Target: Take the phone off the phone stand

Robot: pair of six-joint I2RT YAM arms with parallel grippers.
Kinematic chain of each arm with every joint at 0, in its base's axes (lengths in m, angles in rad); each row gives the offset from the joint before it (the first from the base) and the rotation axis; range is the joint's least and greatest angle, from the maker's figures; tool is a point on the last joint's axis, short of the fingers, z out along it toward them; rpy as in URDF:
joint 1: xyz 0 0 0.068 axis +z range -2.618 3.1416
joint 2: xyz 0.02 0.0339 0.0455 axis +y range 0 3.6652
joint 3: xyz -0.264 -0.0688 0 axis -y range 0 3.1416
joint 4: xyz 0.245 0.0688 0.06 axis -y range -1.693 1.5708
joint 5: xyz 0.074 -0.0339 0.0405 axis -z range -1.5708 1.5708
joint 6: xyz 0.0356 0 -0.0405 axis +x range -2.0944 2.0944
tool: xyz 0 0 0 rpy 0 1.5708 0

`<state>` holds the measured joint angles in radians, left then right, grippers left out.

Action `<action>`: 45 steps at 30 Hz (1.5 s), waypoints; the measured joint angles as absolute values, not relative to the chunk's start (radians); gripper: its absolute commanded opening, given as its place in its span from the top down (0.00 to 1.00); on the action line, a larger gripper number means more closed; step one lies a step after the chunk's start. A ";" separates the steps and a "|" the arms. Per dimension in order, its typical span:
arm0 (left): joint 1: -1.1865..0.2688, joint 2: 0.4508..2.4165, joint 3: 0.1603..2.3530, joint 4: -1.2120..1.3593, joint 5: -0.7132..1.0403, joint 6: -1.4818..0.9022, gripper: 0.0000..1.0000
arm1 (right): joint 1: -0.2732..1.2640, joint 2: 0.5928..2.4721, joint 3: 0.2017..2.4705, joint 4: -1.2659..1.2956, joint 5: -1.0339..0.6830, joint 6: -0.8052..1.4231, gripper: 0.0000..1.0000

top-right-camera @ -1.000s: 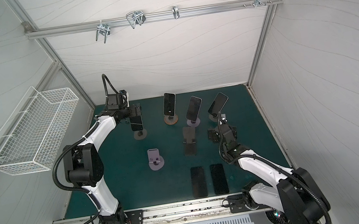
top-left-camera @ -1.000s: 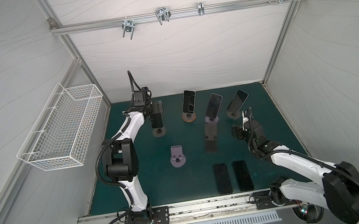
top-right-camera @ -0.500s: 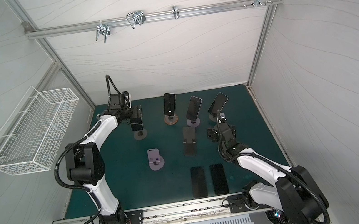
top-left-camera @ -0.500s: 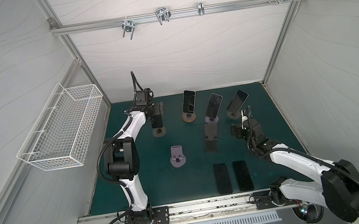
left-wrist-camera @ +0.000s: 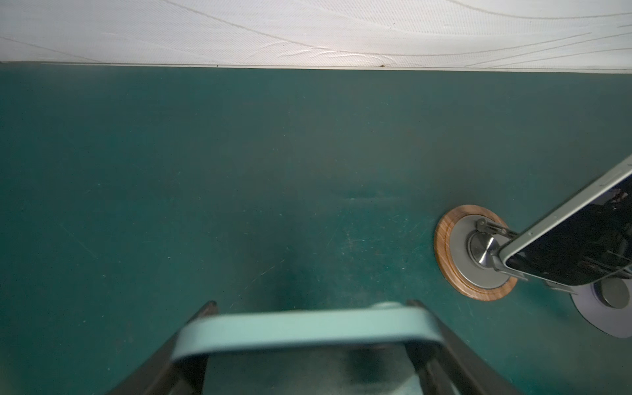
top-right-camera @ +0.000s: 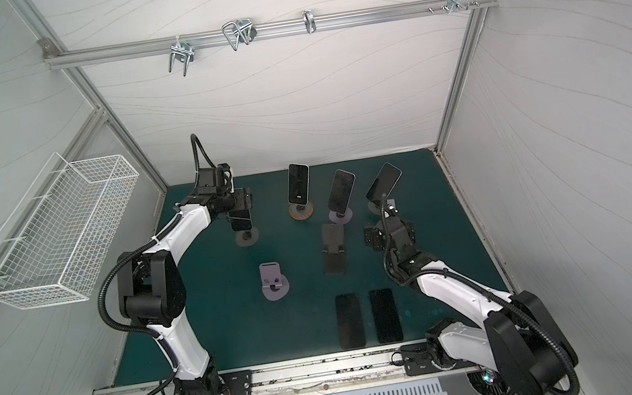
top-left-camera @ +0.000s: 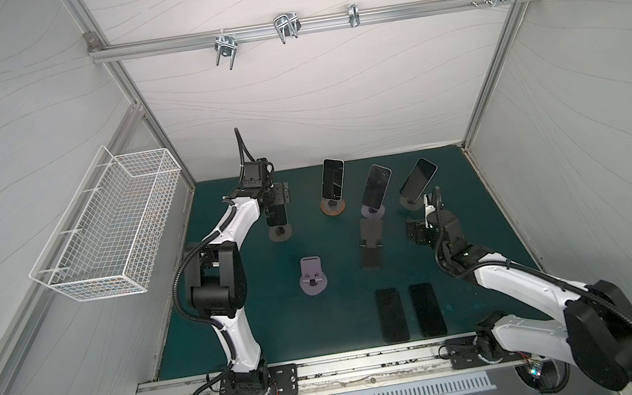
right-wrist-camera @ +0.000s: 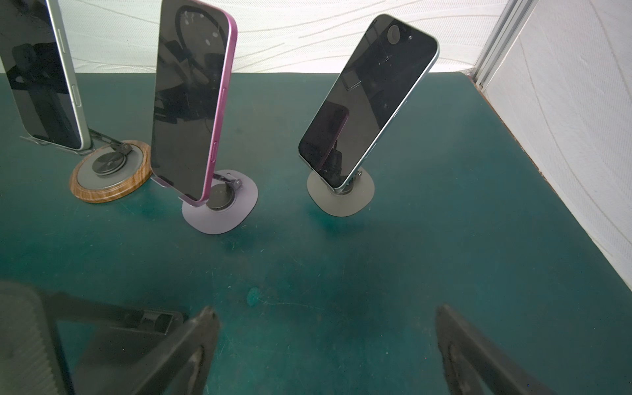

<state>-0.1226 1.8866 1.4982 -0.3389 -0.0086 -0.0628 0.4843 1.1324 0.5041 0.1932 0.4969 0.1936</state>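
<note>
Straddling the rounded mint edge of the phone (left-wrist-camera: 307, 330), on its round grey phone stand (top-left-camera: 280, 234) far-left, with the left gripper (left-wrist-camera: 311, 304); clamped or not, cannot tell. Holding the right gripper (right-wrist-camera: 325, 309) wide apart over bare matte mat (right-wrist-camera: 444, 239).

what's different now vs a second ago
The left gripper has narrowed its jaws around the teal phone on the far-left stand; whether it grips firmly yet is unclear. The phone is still on that stand. The right gripper stays open, roughly in place, and the other phones have not moved.
</note>
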 measured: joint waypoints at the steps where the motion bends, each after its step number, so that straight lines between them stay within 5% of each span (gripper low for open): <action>1: -0.123 1.887 1.496 -0.339 -0.012 -0.064 0.19 | 0.484 1.132 0.504 0.193 0.497 0.194 0.01; 8: -0.123 1.887 1.490 -0.335 -0.023 -0.071 0.25 | 0.484 1.132 0.504 0.193 0.497 0.194 0.01; 15: -0.123 1.887 1.486 -0.333 -0.026 -0.087 0.09 | 0.484 1.132 0.504 0.193 0.497 0.194 0.01; 29: -0.123 1.886 1.439 -0.332 -0.068 -0.117 0.09 | 0.484 1.132 0.504 0.193 0.497 0.194 0.01; 34: -0.126 1.886 1.439 -0.332 -0.073 -0.117 0.12 | 0.484 1.132 0.504 0.193 0.497 0.194 0.01; 41: -0.128 1.886 1.439 -0.333 -0.100 -0.112 0.32 | 0.484 1.132 0.504 0.193 0.497 0.194 0.01; 45: -0.128 1.886 1.440 -0.336 -0.101 -0.112 0.35 | 0.484 1.132 0.504 0.193 0.497 0.194 0.01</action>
<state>-0.1284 1.8862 1.4399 -0.3359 -0.1013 -0.1116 0.4843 1.1320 0.5041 0.1932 0.4969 0.1936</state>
